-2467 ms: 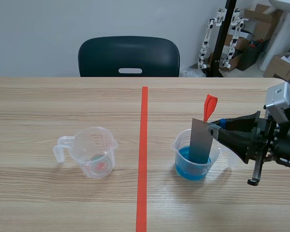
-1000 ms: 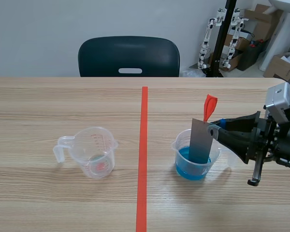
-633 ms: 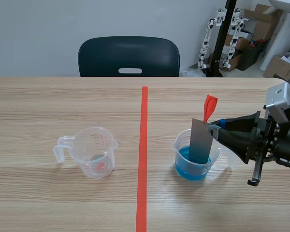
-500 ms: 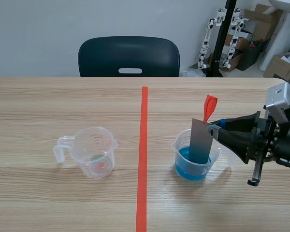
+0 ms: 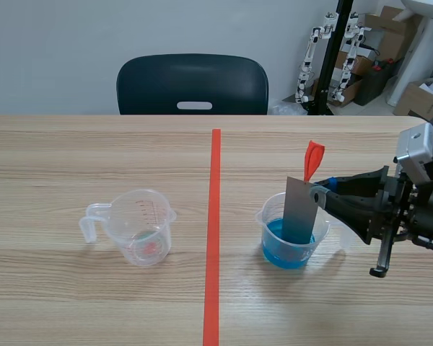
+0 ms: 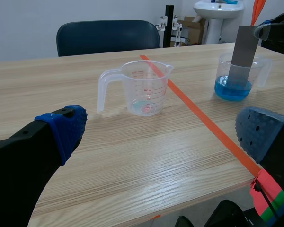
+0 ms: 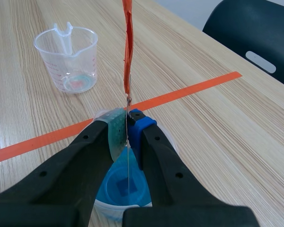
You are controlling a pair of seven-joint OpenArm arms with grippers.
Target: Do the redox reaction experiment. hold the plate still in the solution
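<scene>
Right gripper (image 7: 128, 126): closed narrow on the plate (image 5: 301, 209), one pad on each face. It comes in level from the table's right edge.
Grip point: upper end of the plate, just below the orange-red tag (image 5: 313, 158).
Plate: thin grey sheet, upright. Its lower end dips into the blue solution (image 5: 287, 256) and its upper part stands above the rim. In the right wrist view it shows edge-on as a thin line between the pads.
Tag: rises from the plate's top, above the fingers.
Beaker (image 5: 268, 229): clear plastic, blue liquid in the lower part. It stands on the right half of the table, about midway between the far and near edges, directly under the right gripper's fingertips.
Tape line (image 5: 213, 238): orange-red, runs from just inside the far edge to the near edge, between the beaker and the measuring cup.
Measuring cup (image 5: 141, 227): clear, printed scale, handle toward the table's left edge. It sits on the left half of the table, well apart from the beaker, with a faint reddish tint at its bottom.
Left gripper (image 6: 163, 135): fingers spread wide, nothing between them, over the near edge of the table. The measuring cup is ahead of it, untouched.
Table (image 5: 72, 303): light wood grain.
Chair (image 5: 193, 84): dark, behind the far edge.
</scene>
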